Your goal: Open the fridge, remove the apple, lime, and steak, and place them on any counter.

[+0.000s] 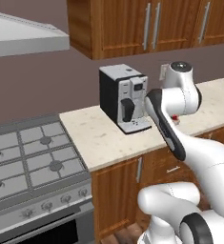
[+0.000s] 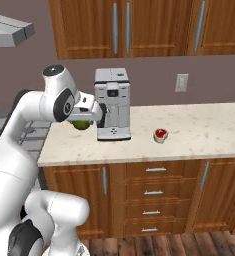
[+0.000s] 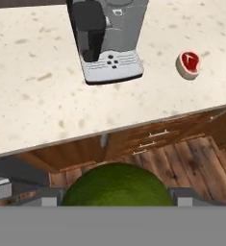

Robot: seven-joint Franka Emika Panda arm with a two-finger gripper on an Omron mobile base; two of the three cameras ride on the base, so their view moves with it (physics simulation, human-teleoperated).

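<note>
My gripper (image 2: 83, 121) is shut on the lime (image 2: 81, 124), a dark green ball that bulges between the two fingertips (image 3: 43, 197) in the hand view. It hangs above the front edge of the cream counter (image 2: 209, 135), just left of the coffee machine. The steak (image 2: 160, 135), a small red slab with a white rim, lies on the counter to the right of the machine and is also seen as the steak (image 3: 188, 64) and the steak (image 1: 175, 119). The fridge and the apple are out of view.
A grey-and-black coffee machine (image 2: 112, 103) stands on the counter near the wall. The gas stove (image 1: 27, 157) adjoins the counter on the left, under a range hood (image 1: 23, 35). Wooden wall cabinets (image 2: 124, 27) hang above, with drawers (image 2: 151, 192) below.
</note>
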